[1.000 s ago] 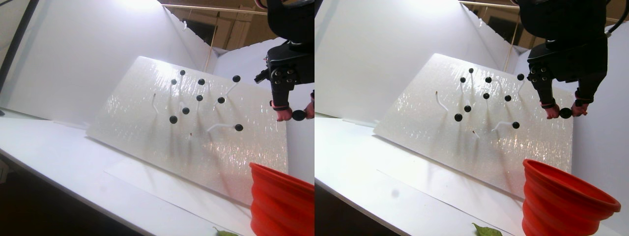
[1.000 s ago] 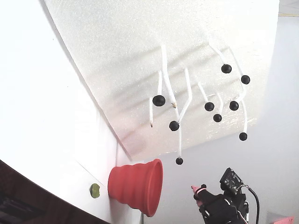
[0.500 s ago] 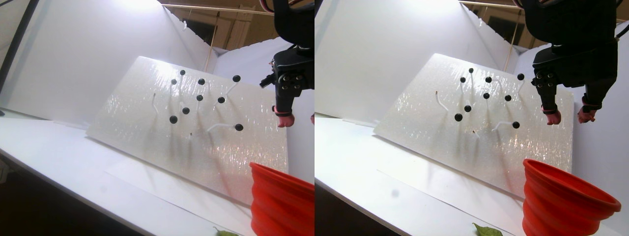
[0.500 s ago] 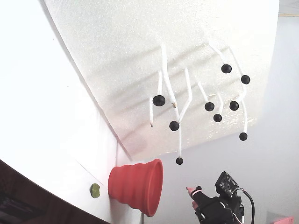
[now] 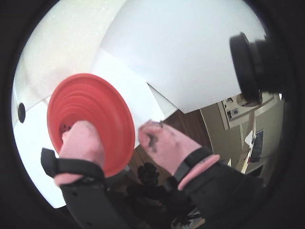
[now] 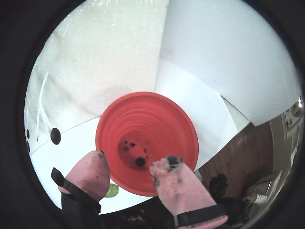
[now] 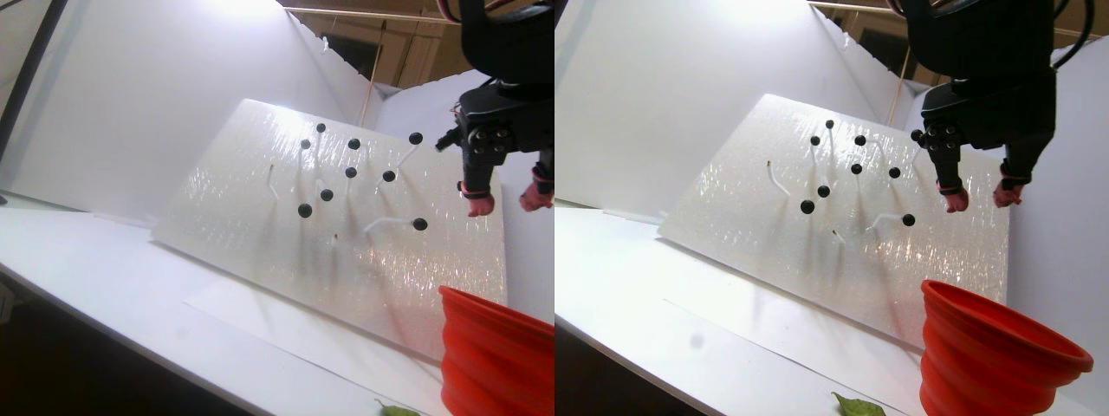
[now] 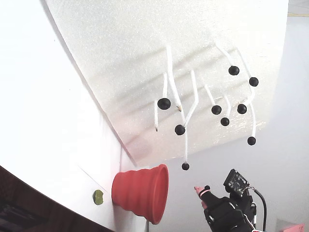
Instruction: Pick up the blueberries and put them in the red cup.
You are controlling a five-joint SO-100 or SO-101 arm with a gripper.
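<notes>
Since a second ago, the black ball that sat between your gripper's (image 7: 981,198) pink fingertips (image 7: 956,202) has gone from them, and the fingers now stand apart, holding nothing. In the stereo pair view the gripper hangs near the upper right of each half, in front of the right side of the tilted white board (image 7: 754,199).

In a wrist view, the red cup (image 6: 147,143) fills the middle of the frame, seen straight down its mouth. A small black ball (image 6: 140,161) lies on its floor among dark specks. The two pink fingertips rise from the bottom edge, one on either side of the cup's near rim.

In the fixed view, the blueberries (image 8: 164,103), about eight black balls on thin white stems, stick out from the board across the upper right. The cup sits at lower centre, and a small yellow-green blob (image 8: 98,196) lies just left of it.
</notes>
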